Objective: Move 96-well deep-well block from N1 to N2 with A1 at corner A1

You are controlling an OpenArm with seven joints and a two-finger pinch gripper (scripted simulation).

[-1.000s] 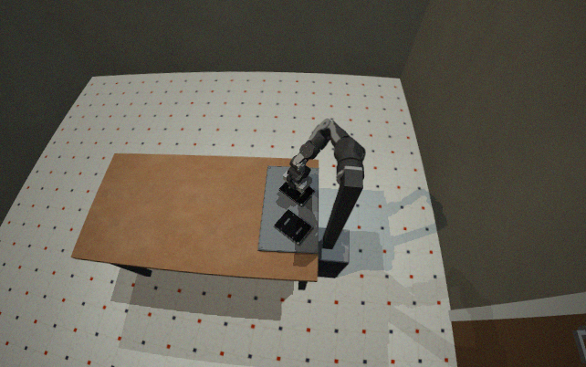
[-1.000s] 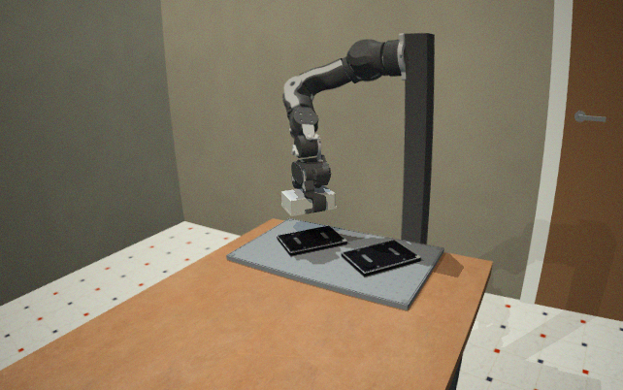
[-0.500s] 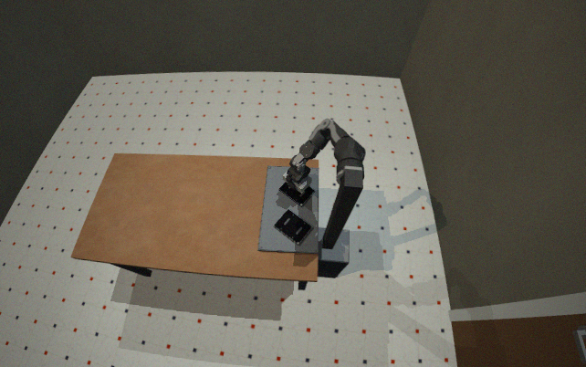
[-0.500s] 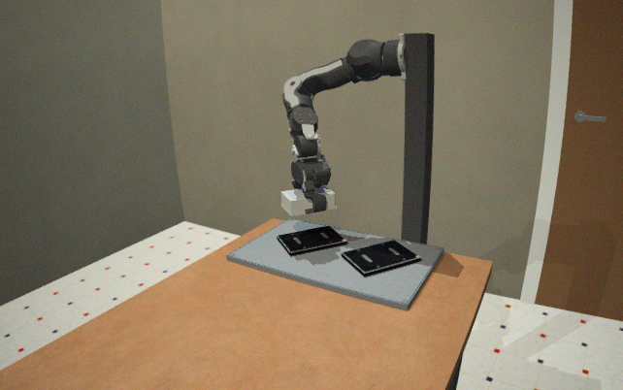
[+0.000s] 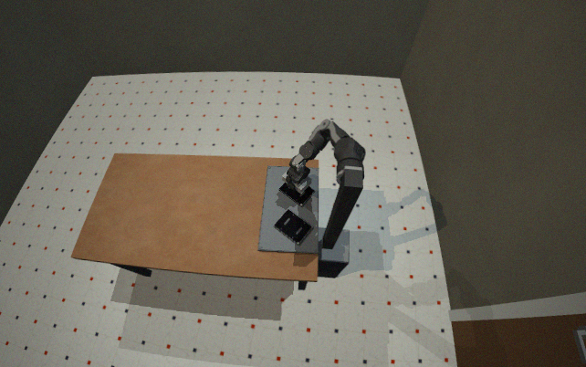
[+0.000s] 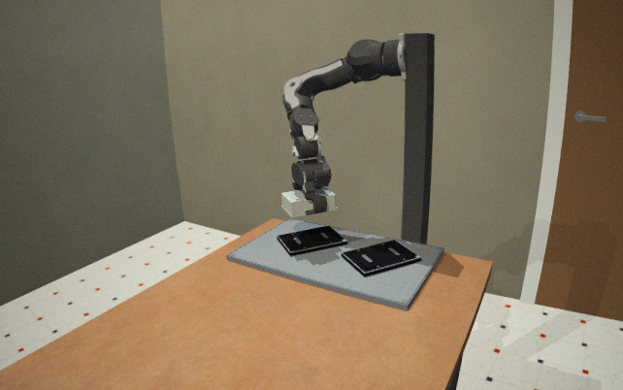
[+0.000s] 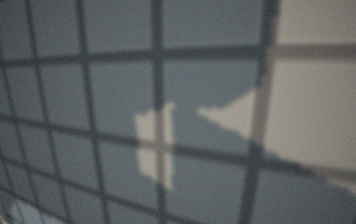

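My gripper (image 6: 314, 203) is shut on the white deep-well block (image 6: 297, 203) and holds it level in the air, well above the grey deck (image 6: 335, 272). The block hangs over the black nest N2 (image 6: 311, 239), without touching it. Nest N1 (image 6: 380, 256) lies empty beside it. From above, the gripper (image 5: 298, 179) and block (image 5: 299, 185) cover part of N2 (image 5: 298, 193), and N1 (image 5: 293, 226) lies nearer the pillar's foot. I cannot tell where the block's cut-off corner is. The wrist view shows only a blurred grid of dark lines, with no fingers.
The dark pillar (image 6: 417, 136) that carries the arm stands at the deck's back edge, close behind N1. The deck sits at one end of the brown table (image 6: 243, 330). A wall and a door (image 6: 589, 160) lie behind.
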